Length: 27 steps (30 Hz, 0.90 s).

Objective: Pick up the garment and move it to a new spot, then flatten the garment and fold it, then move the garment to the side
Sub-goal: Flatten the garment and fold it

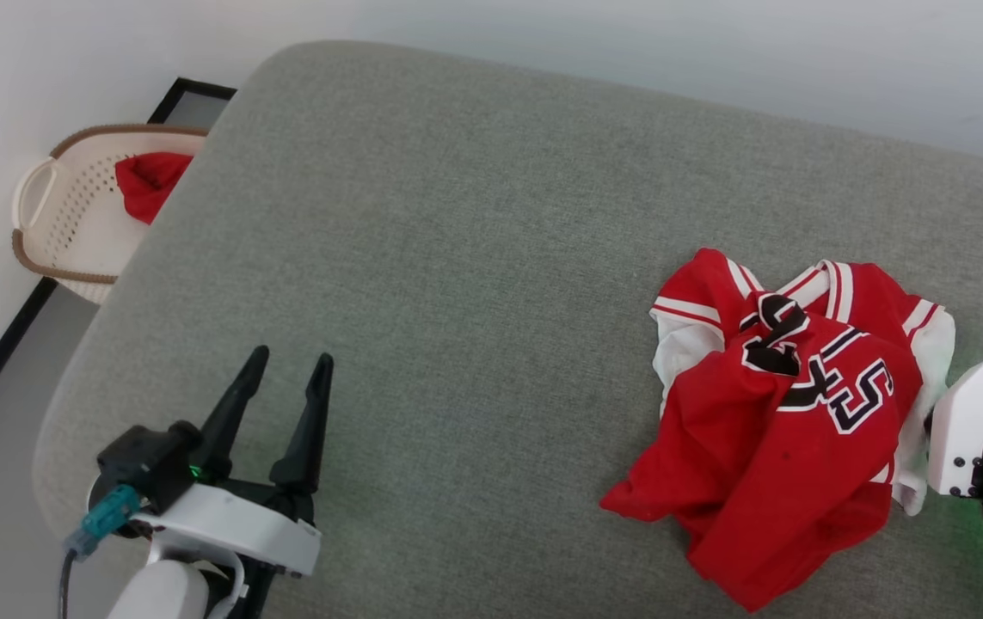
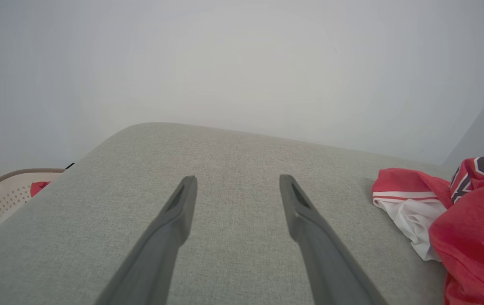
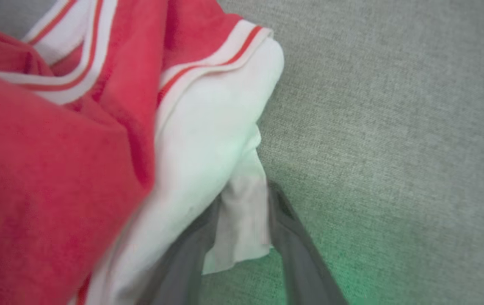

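Risk of slip: right pincer (image 3: 246,195) straddling only white sleeve edge (image 3: 242,237) of crumpled red jersey tee (image 1: 801,464), right side of grey upholstered pad (image 1: 457,258), grip unconfirmed; left pincer (image 1: 291,357) wide open, empty.

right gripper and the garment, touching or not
Touching. Right wrist view: white sleeve of the garment sits inside the right gripper, against both fingers.

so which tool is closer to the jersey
Right. The right tool straddles the white sleeve edge of the jersey; the left tool sits over bare cushion, well to its left.
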Available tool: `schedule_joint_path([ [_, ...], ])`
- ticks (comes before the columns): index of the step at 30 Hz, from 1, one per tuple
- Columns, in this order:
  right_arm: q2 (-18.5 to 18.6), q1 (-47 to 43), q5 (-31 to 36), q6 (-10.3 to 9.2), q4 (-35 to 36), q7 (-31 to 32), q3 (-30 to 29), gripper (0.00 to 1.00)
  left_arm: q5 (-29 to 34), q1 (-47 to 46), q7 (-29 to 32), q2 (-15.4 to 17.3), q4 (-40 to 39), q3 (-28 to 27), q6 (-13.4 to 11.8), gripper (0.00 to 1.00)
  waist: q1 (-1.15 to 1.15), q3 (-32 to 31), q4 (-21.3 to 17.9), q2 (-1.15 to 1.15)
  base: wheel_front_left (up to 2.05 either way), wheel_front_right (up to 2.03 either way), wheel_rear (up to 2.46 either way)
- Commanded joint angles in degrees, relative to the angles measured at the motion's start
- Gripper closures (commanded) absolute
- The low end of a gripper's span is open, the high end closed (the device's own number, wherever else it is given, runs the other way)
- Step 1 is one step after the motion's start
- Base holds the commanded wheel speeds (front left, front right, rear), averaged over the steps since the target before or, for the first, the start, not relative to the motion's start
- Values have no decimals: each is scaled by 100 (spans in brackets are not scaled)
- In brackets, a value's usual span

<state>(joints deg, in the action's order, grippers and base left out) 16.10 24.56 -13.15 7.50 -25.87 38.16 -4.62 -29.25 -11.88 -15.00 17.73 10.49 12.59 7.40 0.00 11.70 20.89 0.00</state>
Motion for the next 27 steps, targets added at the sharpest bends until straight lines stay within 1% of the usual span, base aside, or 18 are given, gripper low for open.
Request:
schedule_joint_path([
  [1, -84, -178, -23, -1, -242, 195, 74, 100, -26, -44, -23, -6, 25, -44, 14, 0, 0, -29, -36, 0, 0, 0, 0],
  [5, -28, -89, -70, -2, -146, 255, 81, 100, -1, 47, -23, 27, 51, -153, 14, 0, 0, -114, -145, 0, 0, 0, 0],
  [11, 107, -50, -155, -2, 177, 290, 93, 100, 48, 211, -23, 68, 34, -338, 14, 0, 0, -308, -357, 0, 0, 0, 0],
  [16, 346, -176, -206, -2, 474, 329, -41, 100, 63, 356, -23, 109, -10, -455, 15, 0, 0, -440, -541, 0, 0, 0, 0],
  [19, 523, -307, -204, -2, 607, 333, -193, 100, 65, 422, -23, 115, -41, -501, 15, 0, 0, -496, -639, 0, 0, 0, 0],
  [20, 523, -307, -204, -2, 607, 333, -193, 100, 65, 422, -23, 115, -41, -501, 15, 0, 0, -496, -639, 0, 0, 0, 0],
  [21, 633, -398, -210, -2, 675, 301, -335, 100, 77, 456, -23, 116, -64, -511, 15, 0, 0, -519, -688, 0, 0, 0, 0],
  [27, 891, -720, -102, -2, 696, 217, -826, 100, 71, 487, -23, 148, -85, -520, 15, 0, 0, -540, -775, 0, 0, 0, 0],
])
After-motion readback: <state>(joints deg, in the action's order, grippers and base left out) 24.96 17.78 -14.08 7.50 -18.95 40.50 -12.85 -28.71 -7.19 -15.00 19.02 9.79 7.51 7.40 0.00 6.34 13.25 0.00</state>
